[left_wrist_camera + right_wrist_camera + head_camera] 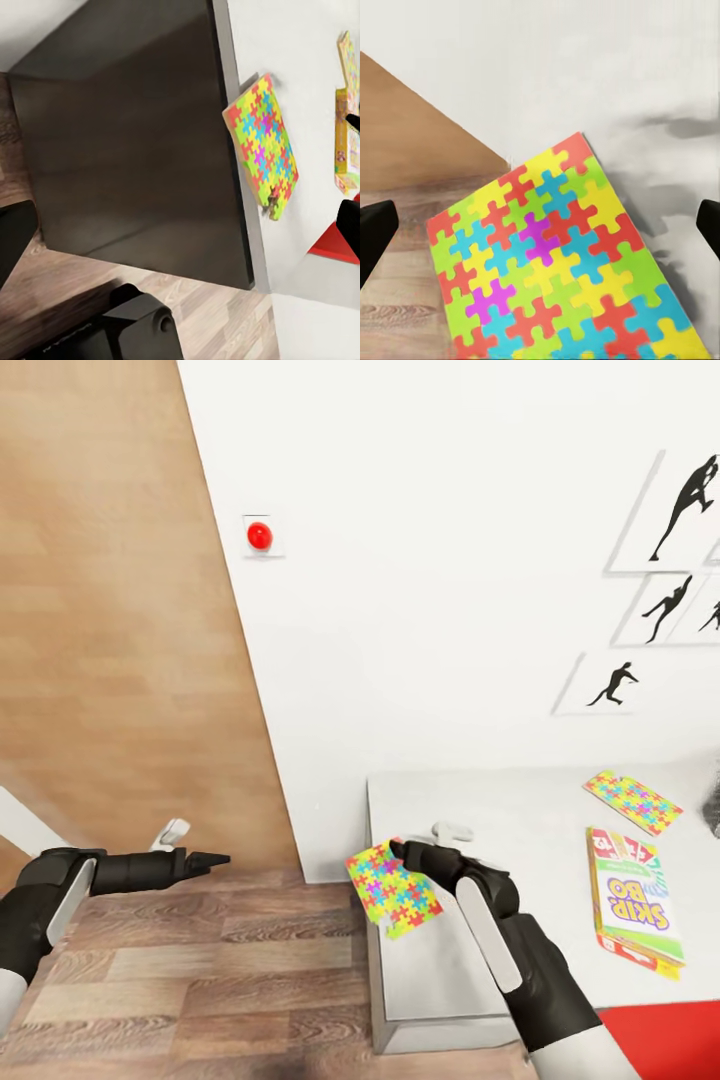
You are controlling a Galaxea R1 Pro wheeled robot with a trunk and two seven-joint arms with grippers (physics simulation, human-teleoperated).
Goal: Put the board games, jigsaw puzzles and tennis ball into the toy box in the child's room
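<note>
A jigsaw puzzle [392,888] [262,146] [562,262] hangs tilted over the end edge of the pale table [500,810]. My right gripper [400,852] is at the puzzle's upper corner. It is open, its fingers [375,236] spread wide to either side of the puzzle. The other jigsaw puzzle [632,801] lies flat further along the table. A red-yellow-green board game [634,905] with big lettering lies beside it. My left gripper [215,858] is open and empty over the wood floor, left of the table. The toy box, tennis ball and bed are out of view.
The table's dark grey end panel [135,150] drops to the plank floor [200,960]. A white wall behind carries a red button [259,536] and black silhouette pictures [668,605]. A red surface [660,1035] lies at bottom right. A dark object [712,810] shows at the table's far edge.
</note>
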